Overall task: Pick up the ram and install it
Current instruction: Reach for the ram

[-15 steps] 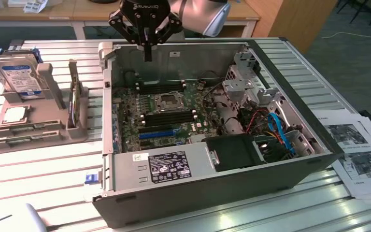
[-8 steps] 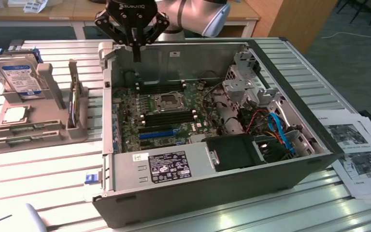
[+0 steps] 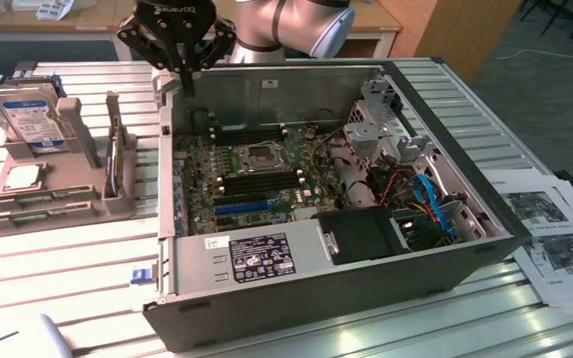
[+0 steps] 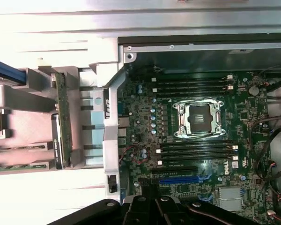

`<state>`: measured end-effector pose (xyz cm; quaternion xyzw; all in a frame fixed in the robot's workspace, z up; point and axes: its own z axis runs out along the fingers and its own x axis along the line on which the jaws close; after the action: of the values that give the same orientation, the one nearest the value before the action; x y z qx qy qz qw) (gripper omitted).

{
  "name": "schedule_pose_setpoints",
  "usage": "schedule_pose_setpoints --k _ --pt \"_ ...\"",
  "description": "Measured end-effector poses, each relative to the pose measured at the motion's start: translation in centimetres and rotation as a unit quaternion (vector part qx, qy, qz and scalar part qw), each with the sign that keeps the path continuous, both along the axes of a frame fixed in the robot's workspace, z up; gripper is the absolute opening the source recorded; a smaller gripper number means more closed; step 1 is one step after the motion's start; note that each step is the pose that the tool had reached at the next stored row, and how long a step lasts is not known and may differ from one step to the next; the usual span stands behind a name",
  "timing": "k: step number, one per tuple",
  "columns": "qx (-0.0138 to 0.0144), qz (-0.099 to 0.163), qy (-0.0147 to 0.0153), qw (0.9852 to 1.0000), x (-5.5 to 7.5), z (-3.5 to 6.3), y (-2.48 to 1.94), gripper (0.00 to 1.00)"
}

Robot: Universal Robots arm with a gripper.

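**Open computer case [image 3: 297, 306] lying on its side on the slatted table [image 3: 68, 253], read from near to far.**

- **Near end:** The case's near end carries a white sticker [image 3: 257, 257] whose print is too small to read. Printed sheets [image 3: 555, 246] lie at the table's edge on the exterior view's right.
- **Inside the case:** The motherboard [image 3: 202, 160] faces upward, so you can reach its sockets from above. Note the blue slot [image 3: 242, 206] and the bare processor socket [image 3: 260, 155]. The black memory slots [image 3: 257, 179] on either side of that socket appear empty. In the wrist view, white lettering [image 4: 229, 166] on the board reads as DELL.
- **Beside the case:** Toward the table's edge on the exterior view's left, a grey holder [image 3: 57, 209] keeps the parts separate.
- **The task's thing:** The ram [image 4: 61, 117] stands in the holder on its long edge between grey posts. Its upper edge is free, presumably so that it can be pinched from above.
- **Farther back in the holder:** A hard drive [image 3: 27, 115] stands upright; its blue-and-white label is illegible.
- **Farthest:** The claw [image 3: 185, 88] hangs point-down over the case's far corner, the one nearest the holder. Its fingers are pressed together on nothing, and it is well apart from the ram. Lettering on its body seems to read Robotiq.
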<state>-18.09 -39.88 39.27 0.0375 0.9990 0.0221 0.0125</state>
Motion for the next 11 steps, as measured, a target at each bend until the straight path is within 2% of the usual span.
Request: schedule_pose_setpoints --k 11 --pt "0.0 0.0 0.0 1.0 -4.2 -0.04 0.0 0.1"
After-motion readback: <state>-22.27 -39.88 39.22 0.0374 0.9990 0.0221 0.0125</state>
